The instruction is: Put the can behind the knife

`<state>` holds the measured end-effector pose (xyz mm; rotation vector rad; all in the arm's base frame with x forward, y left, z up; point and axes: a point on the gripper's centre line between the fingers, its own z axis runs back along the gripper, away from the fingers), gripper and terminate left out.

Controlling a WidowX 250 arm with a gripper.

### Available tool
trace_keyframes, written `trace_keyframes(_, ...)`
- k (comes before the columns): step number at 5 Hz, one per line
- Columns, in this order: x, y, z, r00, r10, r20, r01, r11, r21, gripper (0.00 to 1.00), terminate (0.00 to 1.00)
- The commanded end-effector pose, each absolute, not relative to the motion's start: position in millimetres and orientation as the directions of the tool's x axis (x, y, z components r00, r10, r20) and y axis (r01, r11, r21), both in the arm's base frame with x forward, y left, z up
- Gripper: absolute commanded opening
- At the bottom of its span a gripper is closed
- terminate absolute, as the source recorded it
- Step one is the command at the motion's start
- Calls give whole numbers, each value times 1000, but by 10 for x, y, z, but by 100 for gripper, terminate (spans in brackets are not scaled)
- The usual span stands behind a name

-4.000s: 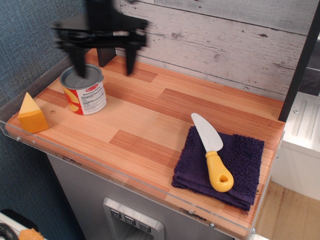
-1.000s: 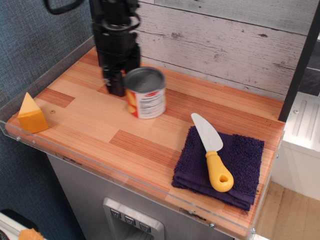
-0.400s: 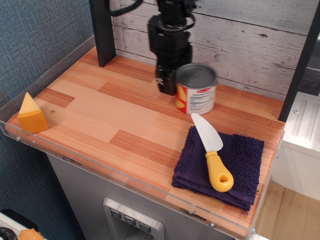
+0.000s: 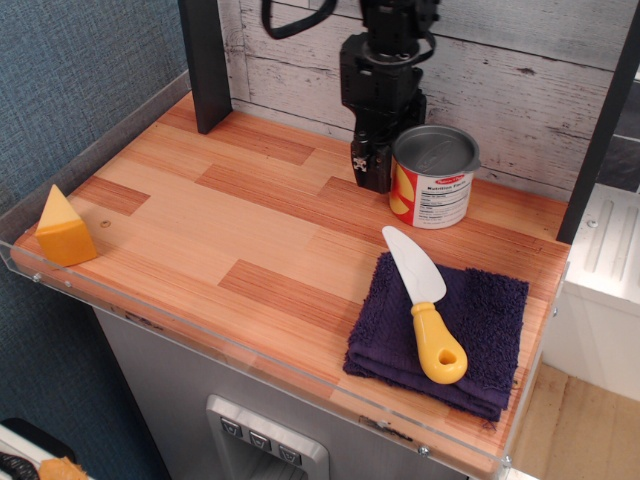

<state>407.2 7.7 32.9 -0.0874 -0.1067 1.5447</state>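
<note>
The can (image 4: 434, 188), with a grey lid and a red, yellow and white label, stands upright at the back right of the wooden counter, close to the plank wall. My black gripper (image 4: 400, 160) comes down from above and is shut on the can. One finger (image 4: 369, 168) shows at the can's left side; the other is hidden behind the can. The knife (image 4: 424, 300), with a white blade and a yellow handle, lies on a folded purple towel (image 4: 485, 325) in front of the can, its blade tip pointing toward the can.
A yellow-orange cheese wedge (image 4: 63, 230) sits at the counter's left front corner. A black post (image 4: 205, 60) stands at the back left. A clear acrylic rim (image 4: 250, 345) runs along the front and right edges. The plank wall (image 4: 520, 90) lies right behind the can.
My gripper has carried the can from the far left of the counter rightward and back, to the spot by the wall behind the knife. The knife, towel and cheese have not moved.
</note>
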Motion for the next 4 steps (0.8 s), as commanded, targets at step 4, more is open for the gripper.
trace_keyframes(4, 3455, 940, 993, 424, 890, 165, -873, 451, -188, 100, 0)
